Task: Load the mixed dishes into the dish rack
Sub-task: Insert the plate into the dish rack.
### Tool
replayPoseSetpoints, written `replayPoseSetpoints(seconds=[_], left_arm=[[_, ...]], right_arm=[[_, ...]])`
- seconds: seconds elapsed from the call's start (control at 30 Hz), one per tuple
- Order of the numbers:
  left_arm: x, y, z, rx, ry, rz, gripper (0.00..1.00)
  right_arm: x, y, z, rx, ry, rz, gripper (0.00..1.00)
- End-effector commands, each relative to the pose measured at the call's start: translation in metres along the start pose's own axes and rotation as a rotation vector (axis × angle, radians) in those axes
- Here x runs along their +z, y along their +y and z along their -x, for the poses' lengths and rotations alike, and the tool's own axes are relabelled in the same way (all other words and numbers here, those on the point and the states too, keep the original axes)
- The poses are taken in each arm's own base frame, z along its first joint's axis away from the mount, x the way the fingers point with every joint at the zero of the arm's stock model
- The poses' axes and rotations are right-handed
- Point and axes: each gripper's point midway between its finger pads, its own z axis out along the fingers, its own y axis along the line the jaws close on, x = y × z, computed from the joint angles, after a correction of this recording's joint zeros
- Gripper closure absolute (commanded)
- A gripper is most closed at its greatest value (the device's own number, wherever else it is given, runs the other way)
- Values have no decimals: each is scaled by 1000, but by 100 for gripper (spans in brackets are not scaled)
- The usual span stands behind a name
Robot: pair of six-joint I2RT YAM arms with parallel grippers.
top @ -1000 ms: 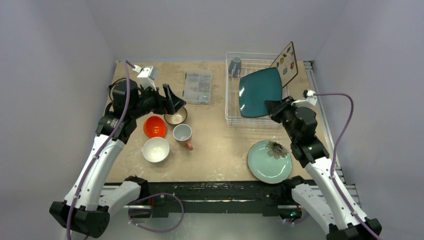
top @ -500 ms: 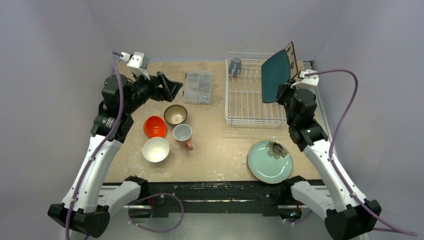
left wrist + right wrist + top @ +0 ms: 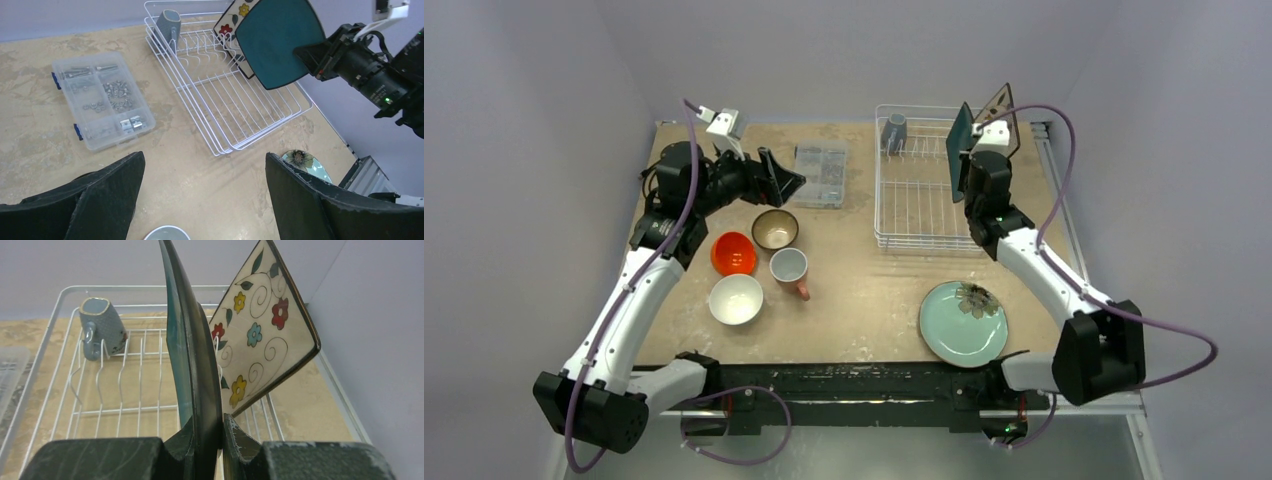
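Note:
My right gripper (image 3: 969, 175) (image 3: 207, 425) is shut on the square dark teal plate (image 3: 961, 150) (image 3: 192, 340). It holds the plate upright on edge over the right end of the white wire dish rack (image 3: 919, 200) (image 3: 125, 390), just left of the cream floral plate (image 3: 999, 110) (image 3: 260, 340) standing there. A grey-blue mug (image 3: 894, 130) (image 3: 102, 325) sits in the rack's back left corner. My left gripper (image 3: 779, 185) (image 3: 205, 160) is open and empty above the brown bowl (image 3: 775, 229). The orange bowl (image 3: 734, 252), white bowl (image 3: 735, 298), salmon-pink mug (image 3: 790, 267) and pale green plate (image 3: 963, 322) lie on the table.
A clear plastic compartment box (image 3: 820, 174) (image 3: 100, 105) of small parts lies left of the rack, just beyond my left gripper. Grey walls close in the table on the left, back and right.
My right gripper has swung the teal plate from flat over the rack's front to upright beside the floral plate. My left gripper has lifted off the brown bowl.

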Motion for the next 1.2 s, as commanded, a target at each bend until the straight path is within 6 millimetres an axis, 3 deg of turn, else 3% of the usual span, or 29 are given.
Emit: replayPoseSetpoints(seconds=[0.0,0.23,0.63,1.17], left_arm=[[-3,-11,21,29,-63,-48,11],[-2,-10,23,-3,-66,-68,11],[-1,4,24,-39,-66,-35,11],[2,19,27,-87,-63,-42,11]], right_arm=[[3,-16,124,77,-343,-84,100],[32,-24,125,41,-311,-140,100],[84,-24,104,-36,-228,-157,100],[120,-20,61,-43,-152,-127,100]])
